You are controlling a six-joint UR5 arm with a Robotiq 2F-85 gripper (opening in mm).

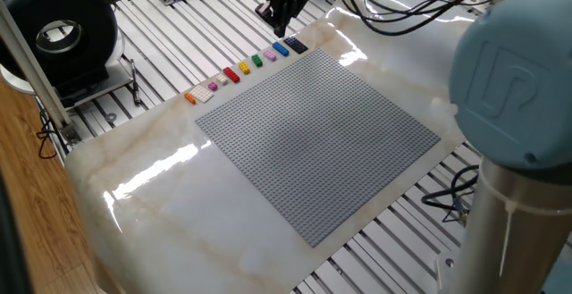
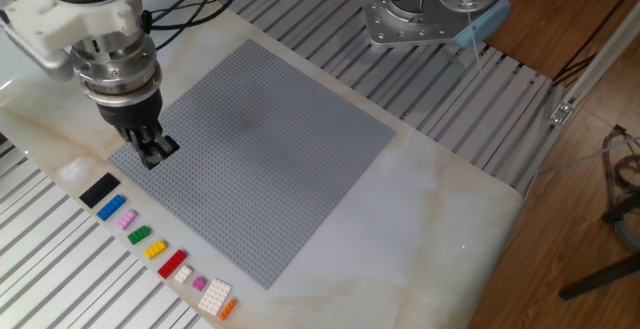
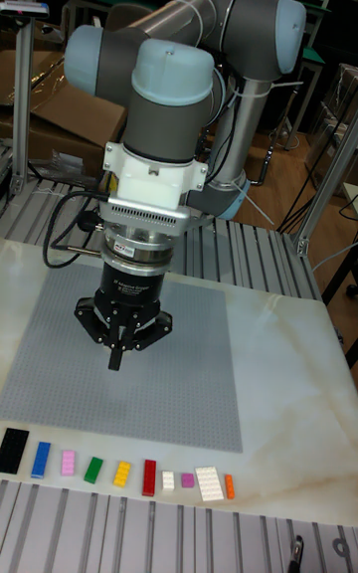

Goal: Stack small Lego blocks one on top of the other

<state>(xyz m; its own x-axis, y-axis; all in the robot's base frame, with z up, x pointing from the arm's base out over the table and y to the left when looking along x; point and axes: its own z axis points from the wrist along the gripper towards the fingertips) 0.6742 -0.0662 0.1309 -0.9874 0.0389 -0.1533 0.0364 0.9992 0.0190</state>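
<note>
Lego blocks (image 3: pixel 99 471) lie unstacked in a row on the table (image 3: pixel 288 414) beside the grey baseplate (image 3: pixel 199 404), spaced for single picks; the claw (image 3: pixel 116 362), fingers together and empty, hovers above.

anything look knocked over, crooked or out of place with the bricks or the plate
Nothing stands out. The small Lego blocks lie flat in one tidy row on the table beside the grey baseplate, none stacked or tipped. The baseplate sits flat. The gripper hangs over the baseplate, carrying nothing.
</note>
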